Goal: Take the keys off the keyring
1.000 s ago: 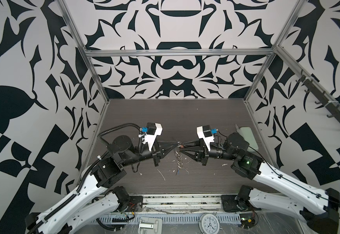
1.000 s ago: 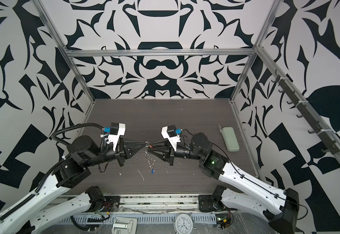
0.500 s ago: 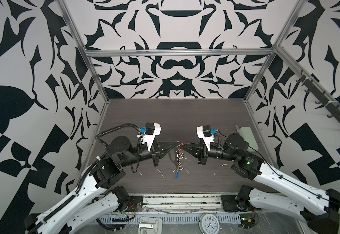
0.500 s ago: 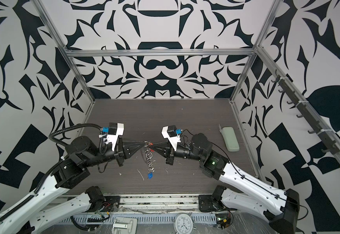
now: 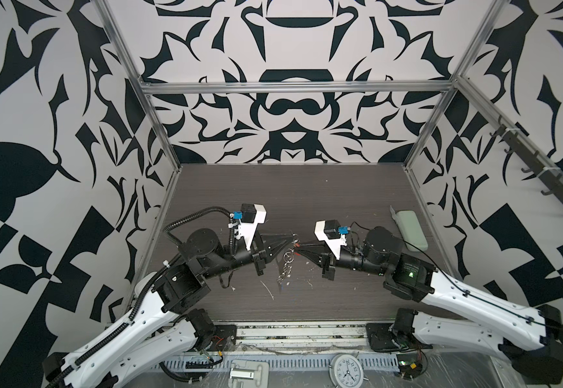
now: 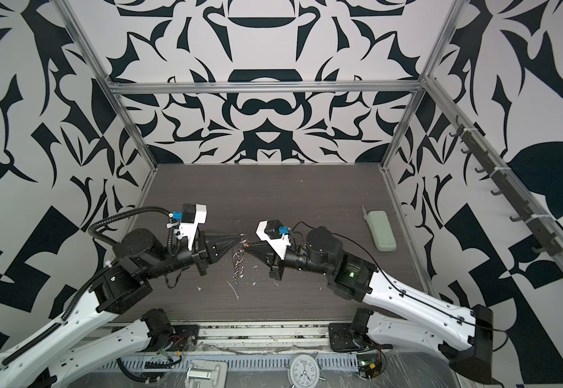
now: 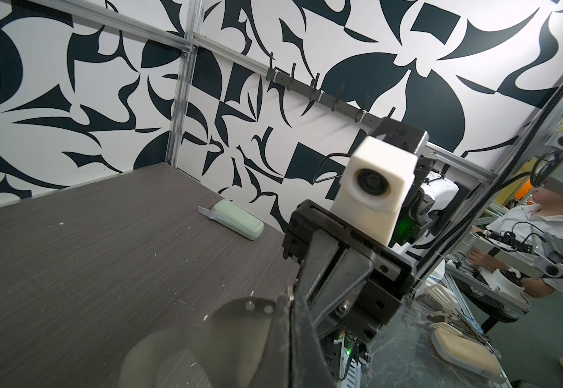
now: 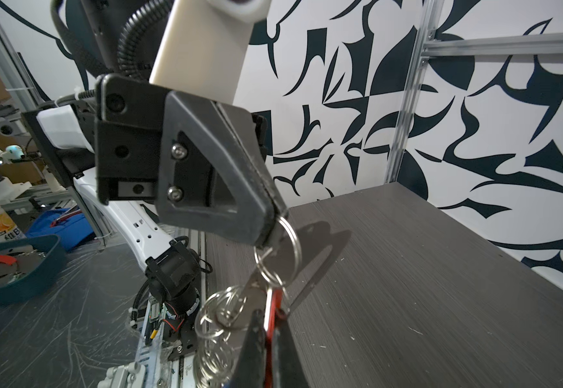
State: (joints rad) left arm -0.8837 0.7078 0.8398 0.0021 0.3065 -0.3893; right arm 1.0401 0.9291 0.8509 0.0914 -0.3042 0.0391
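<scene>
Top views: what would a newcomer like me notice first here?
Mid-table, the left fingers pinch the keyring while the right fingers grip the red-tagged key, rings dangling between them. A pale-green case lies on the right of the table; bold black-and-white walls surround everything.

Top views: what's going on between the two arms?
Both arms hold the keyring up over the table. The left gripper is shut on its top ring; the right gripper is shut on the red-tagged key, which is not yet off. The other rings dangle below. A pale-green case lies apart near the right wall.
</scene>
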